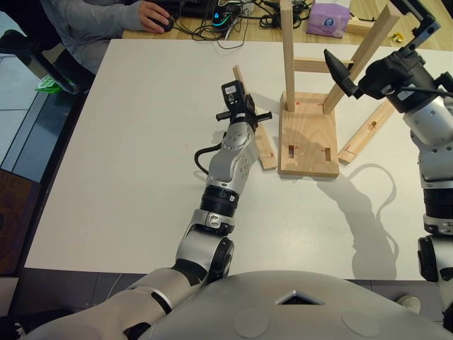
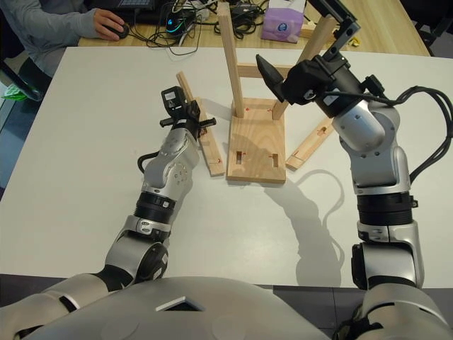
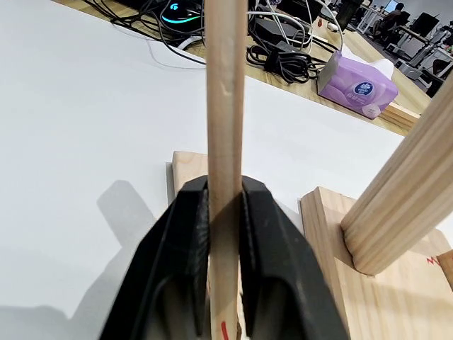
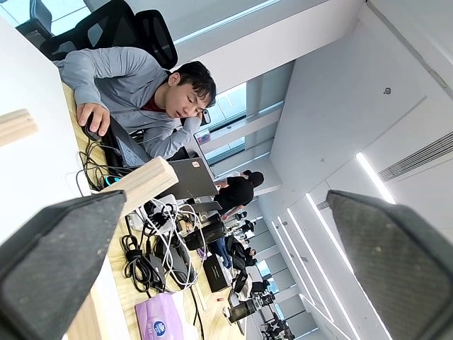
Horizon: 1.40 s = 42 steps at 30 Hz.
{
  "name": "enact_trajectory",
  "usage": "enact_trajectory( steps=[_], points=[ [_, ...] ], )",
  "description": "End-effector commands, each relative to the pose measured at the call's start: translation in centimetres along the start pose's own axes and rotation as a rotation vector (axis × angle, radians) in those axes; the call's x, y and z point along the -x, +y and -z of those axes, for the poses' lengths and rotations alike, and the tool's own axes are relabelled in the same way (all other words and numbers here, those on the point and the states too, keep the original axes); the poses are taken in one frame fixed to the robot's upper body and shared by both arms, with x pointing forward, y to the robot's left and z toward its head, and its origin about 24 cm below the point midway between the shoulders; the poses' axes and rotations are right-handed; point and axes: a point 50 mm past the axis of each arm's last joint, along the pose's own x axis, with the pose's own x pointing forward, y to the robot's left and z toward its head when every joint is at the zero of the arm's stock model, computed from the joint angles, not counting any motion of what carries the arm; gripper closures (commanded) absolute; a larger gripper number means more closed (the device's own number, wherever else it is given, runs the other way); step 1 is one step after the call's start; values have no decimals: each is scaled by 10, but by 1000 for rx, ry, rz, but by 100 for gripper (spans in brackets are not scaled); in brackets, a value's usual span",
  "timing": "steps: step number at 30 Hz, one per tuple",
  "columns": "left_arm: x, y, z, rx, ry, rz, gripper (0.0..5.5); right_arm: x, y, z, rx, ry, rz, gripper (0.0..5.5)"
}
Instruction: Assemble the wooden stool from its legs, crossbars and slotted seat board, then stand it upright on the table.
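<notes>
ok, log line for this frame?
left gripper: shut on loose crossbar above leg lying left of seat board | right gripper: open, by right standing leg | build: left standing leg and crossbar in, two slots empty

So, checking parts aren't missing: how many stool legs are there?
4: upright leg and tilted leg in the seat board; third leg lying right of it; fourth leg left of it, lying on the table. None seems hidden.

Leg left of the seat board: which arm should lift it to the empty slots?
Left. The left gripper is shut on a crossbar above that leg beside the seat board; the right gripper is open, up by the standing legs.
</notes>
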Motion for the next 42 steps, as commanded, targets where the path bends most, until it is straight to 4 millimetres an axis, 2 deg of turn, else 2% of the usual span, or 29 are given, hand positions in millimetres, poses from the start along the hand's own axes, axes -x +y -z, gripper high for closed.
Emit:
enact_trajectory(
  steps=[1, 6, 11, 15, 17, 21, 26, 31, 35, 38, 42],
  points=[
    [6, -11, 34, 31, 124, -22, 509, -1, 0, -1, 9, -3, -19, 10],
    [-2, 3, 40, -143, 129, 1, 509, -1, 2, -2, 7, -4, -19, 10],
    [0, 37, 51, -361, 206, 137, 509, 3, 4, -2, 3, 13, -8, 10],
    [4, 68, 37, -539, 169, 218, 509, 5, 8, -3, -10, 22, 1, 10],
    [9, 73, 26, -595, 91, 280, 509, 6, 9, -4, -16, 25, 5, 10],
    [28, 69, 27, -538, -65, 427, 509, 6, 10, -4, -22, 27, 7, 10],
    [51, 82, 37, -374, -309, 391, 509, 6, 10, -4, -29, 24, 3, 10],
    [57, 88, 50, -369, -395, 352, 509, 3, 9, -3, -27, 12, -9, 10],
    [57, 90, 64, -345, -378, 337, 509, 0, 7, -3, -28, -3, -22, 10],
    [52, 85, 55, -290, -396, 340, 509, -1, 8, -4, -31, -9, -28, 10],
    [47, 83, 31, -205, -474, 315, 509, -1, 9, -4, -36, -10, -27, 10]
  ],
)
